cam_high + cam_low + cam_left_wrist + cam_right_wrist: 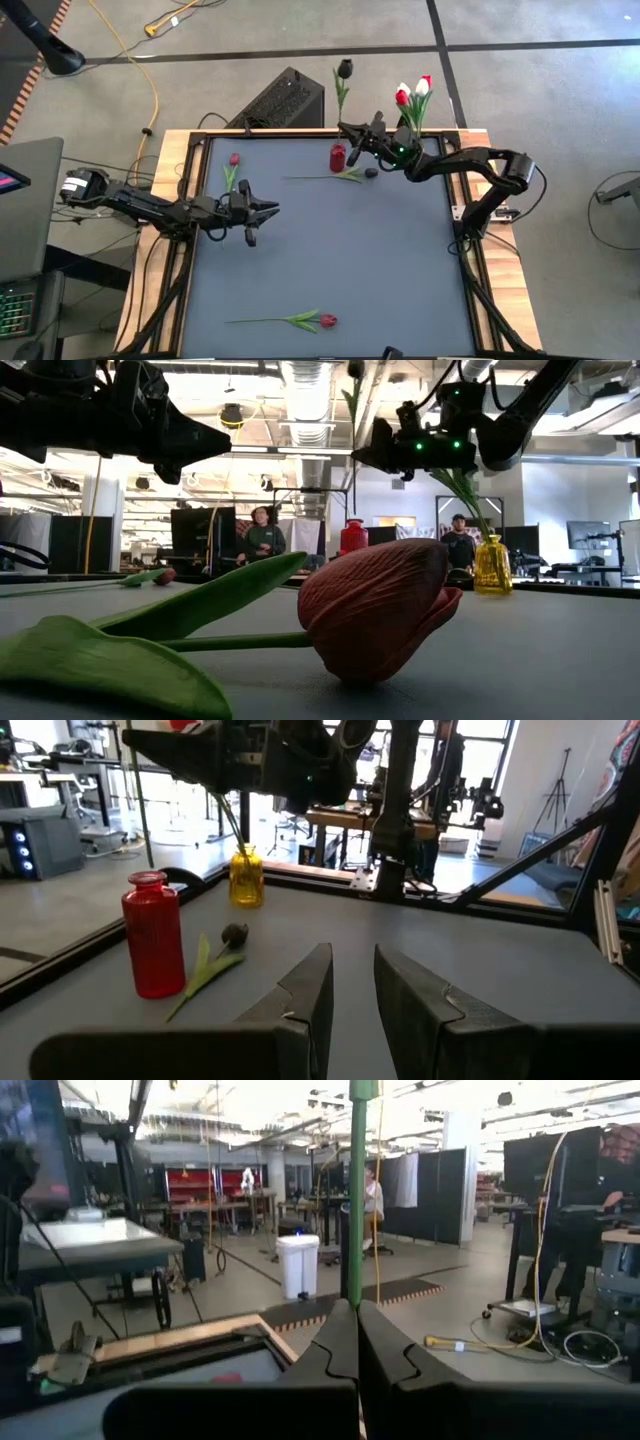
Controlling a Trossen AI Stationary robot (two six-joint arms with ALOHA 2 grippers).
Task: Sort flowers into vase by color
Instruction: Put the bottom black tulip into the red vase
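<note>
- High view: the right gripper [352,133] was over the table's [330,250] far edge, above the red vase [338,156], its fingers clamped on the stem of a dark tulip [345,69] held upright.
- Right wrist view: the green stem [357,1190] rose straight up from between the closed fingers [340,1335].
- The yellow vase [492,565] stood at the far right of the table and held red and white tulips [413,92].
- A second dark tulip [368,173] lay flat just beside the red vase, with its leaf [205,970] toward that vase.
- The left gripper [270,209] hovered over the left half of the table, its fingers [310,995] slightly apart and holding nothing.
- A red tulip [233,160] was near the left arm; it lay flat on the table.
- Low view: another red tulip [375,610] lay on its side at the near edge, its leaves [120,645] spread on the surface.
- Two persons [263,537] were seen in the room beyond.
</note>
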